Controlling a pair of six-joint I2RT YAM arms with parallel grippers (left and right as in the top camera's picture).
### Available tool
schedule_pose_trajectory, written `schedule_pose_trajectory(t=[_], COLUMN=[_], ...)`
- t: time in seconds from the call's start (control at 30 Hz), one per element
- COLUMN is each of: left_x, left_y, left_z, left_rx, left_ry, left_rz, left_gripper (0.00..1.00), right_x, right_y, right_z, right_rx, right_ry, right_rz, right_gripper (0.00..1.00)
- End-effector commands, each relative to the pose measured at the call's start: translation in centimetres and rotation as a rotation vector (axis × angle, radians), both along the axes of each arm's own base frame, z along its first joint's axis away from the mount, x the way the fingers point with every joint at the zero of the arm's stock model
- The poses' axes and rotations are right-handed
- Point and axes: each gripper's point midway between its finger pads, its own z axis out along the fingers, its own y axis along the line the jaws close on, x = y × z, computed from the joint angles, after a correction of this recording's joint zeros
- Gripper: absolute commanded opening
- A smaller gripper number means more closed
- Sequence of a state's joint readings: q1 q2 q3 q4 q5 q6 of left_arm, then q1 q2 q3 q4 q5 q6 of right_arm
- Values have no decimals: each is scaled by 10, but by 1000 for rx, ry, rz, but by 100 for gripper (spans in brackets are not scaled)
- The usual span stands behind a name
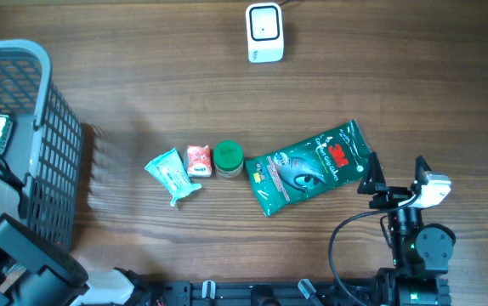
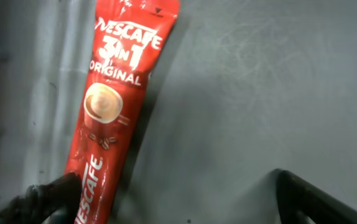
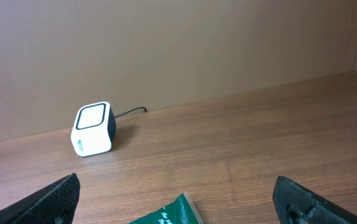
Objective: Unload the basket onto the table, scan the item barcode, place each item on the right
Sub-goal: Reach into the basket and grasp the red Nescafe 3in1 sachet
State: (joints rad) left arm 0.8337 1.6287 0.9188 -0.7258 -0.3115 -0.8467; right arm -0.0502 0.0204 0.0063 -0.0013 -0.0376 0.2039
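- Bare bench (image 1: 329,89) between scanner (image 1: 264,32) and pouch (image 1: 312,166) gives a hand room to pass.
- Pouch lies just in front of the right hand (image 1: 394,174).
- Jar (image 1: 228,158), red pack (image 1: 197,160) and packet (image 1: 173,175) crowd together, with barely a gap.
- Basket (image 1: 53,144) walls off the left side.

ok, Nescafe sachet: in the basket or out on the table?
In the basket. Left wrist view shows the Nescafe sachet lying flat on its grey floor, slotted wall at left.
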Motion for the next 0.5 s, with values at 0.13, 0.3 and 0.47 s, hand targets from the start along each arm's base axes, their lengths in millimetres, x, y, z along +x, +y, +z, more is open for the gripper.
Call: schedule_pose_trajectory(t=[0.13, 0.3, 0.47], left_x=[-43, -26, 9], left_y=[-39, -45, -39], left_z=[-57, -62, -56], left_rx=[-181, -214, -177], left_ry=[-7, -92, -154], left_rz=[95, 65, -77], left_gripper=[74, 4, 4], right_x=[0, 0, 0], right_y=[2, 2, 2], right_z=[1, 1, 1], right_rx=[5, 5, 6], right_ry=[-7, -7, -7], right_rz=[11, 11, 11], right_gripper=[100, 100, 100])
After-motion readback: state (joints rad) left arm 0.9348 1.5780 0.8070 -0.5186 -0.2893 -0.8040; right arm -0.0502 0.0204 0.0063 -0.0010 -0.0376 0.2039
